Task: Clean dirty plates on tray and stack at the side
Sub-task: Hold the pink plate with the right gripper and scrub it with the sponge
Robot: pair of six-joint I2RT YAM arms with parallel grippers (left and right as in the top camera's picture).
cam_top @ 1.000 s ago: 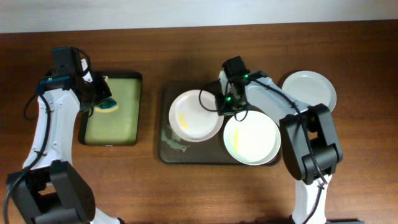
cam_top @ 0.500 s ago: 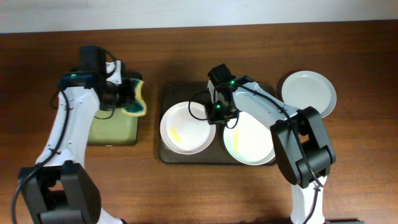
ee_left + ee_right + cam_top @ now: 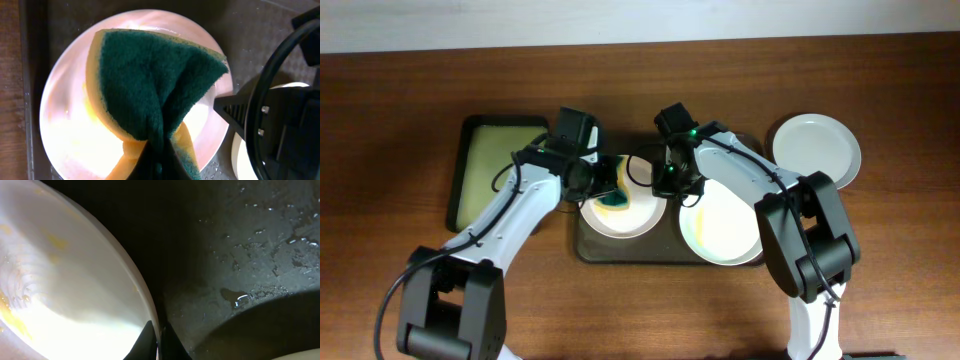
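Observation:
The dark brown tray (image 3: 588, 243) holds two white plates. The left plate (image 3: 632, 216) has yellow smears; it also shows in the left wrist view (image 3: 65, 125) and the right wrist view (image 3: 65, 280). My left gripper (image 3: 605, 182) is shut on a green and yellow sponge (image 3: 150, 85) that hangs over this plate. My right gripper (image 3: 159, 340) is shut on the right rim of the same plate (image 3: 665, 180). The second plate (image 3: 725, 225) lies on the right of the tray. A third plate (image 3: 817, 148) lies on the table to the right of the tray.
A smaller black tray with yellowish-green lining (image 3: 500, 175) lies left of the brown tray. Water drops lie on the brown tray's floor (image 3: 250, 255).
My left arm has carried the sponge from the small black tray rightward to above the left plate. My right gripper has kept its hold on that plate's rim.

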